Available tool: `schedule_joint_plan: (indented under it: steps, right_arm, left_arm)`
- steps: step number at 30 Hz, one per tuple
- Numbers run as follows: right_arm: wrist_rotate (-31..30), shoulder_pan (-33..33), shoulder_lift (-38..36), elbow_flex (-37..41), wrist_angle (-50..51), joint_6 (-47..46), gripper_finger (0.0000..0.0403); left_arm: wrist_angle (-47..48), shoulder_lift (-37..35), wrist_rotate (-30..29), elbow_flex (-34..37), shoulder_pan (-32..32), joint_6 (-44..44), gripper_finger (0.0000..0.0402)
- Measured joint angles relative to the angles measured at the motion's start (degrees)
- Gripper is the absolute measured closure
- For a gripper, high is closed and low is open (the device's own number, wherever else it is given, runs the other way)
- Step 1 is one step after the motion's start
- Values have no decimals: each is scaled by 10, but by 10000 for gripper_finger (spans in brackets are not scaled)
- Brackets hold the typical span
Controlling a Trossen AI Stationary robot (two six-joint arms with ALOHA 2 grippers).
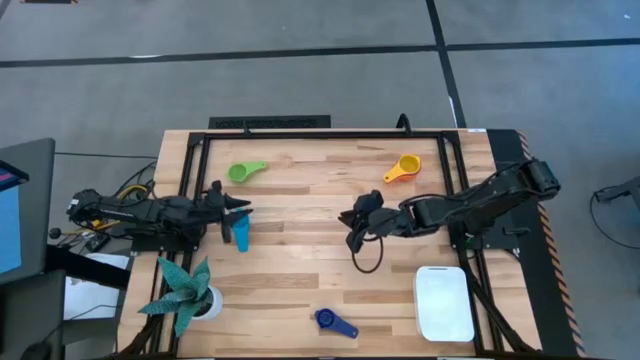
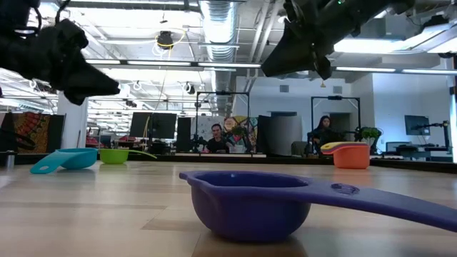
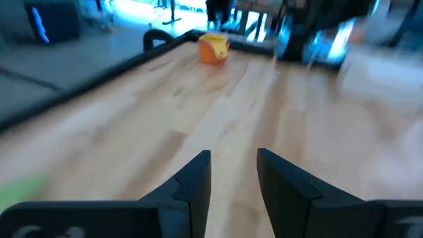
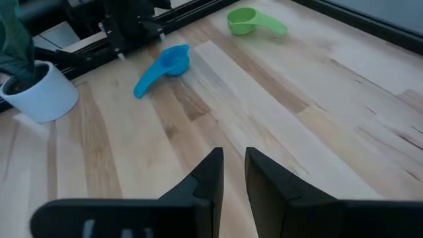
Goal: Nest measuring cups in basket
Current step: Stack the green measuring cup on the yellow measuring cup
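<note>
Several measuring cups lie apart on the wooden table. A green cup [image 1: 245, 171] is toward the far left and a light blue cup [image 1: 241, 236] lies just below my left gripper [image 1: 238, 210]. A yellow cup sits inside an orange cup [image 1: 403, 168] at the far right, and a dark blue cup [image 1: 335, 322] is near the near edge. The white basket [image 1: 444, 303] rests at the near right corner. My right gripper [image 1: 355, 222] hovers mid-table. Both grippers hold nothing; their fingers stand narrowly apart [image 3: 234, 165] [image 4: 234, 162].
A teal spiky plant in a white pot [image 1: 190, 295] stands at the near left corner. A black frame rail [image 1: 320, 134] runs along the far edge. Bare wood lies between the two grippers and toward the basket. People sit in the room beyond the table [image 2: 214, 139].
</note>
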State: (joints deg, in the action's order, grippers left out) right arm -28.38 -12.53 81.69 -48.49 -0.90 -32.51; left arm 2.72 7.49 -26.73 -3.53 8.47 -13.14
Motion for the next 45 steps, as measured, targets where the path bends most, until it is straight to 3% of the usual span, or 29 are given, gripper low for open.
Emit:
schedule_joint_plan:
  steps: [5, 10, 19, 24, 30, 35, 45]
  right_arm:
    - [0, -8, 0, 0, 5, 1, 316]
    - [-15, -4, 27, 0, 4, -10, 316]
    - [-18, -5, 68, 0, -20, -34, 316]
    - [-19, -4, 60, 0, -22, -26, 316]
    - [-19, 14, 44, 0, -27, 9, 316]
    - [-9, 39, 44, 0, -28, 12, 316]
    - [14, 47, 44, 0, -27, 11, 316]
  left_arm:
    - [9, 0, -6, 0, 0, -142, 290]
    - [15, 0, -95, -1, -3, -118, 290]
    - [35, 0, -111, -3, -3, -144, 290]
    - [38, 0, -198, -3, -6, -170, 290]
    - [45, 8, -233, -4, -71, -179, 290]
    - [104, 41, -214, -27, -164, -204, 289]
    - [135, 198, -76, -83, -357, -195, 270]
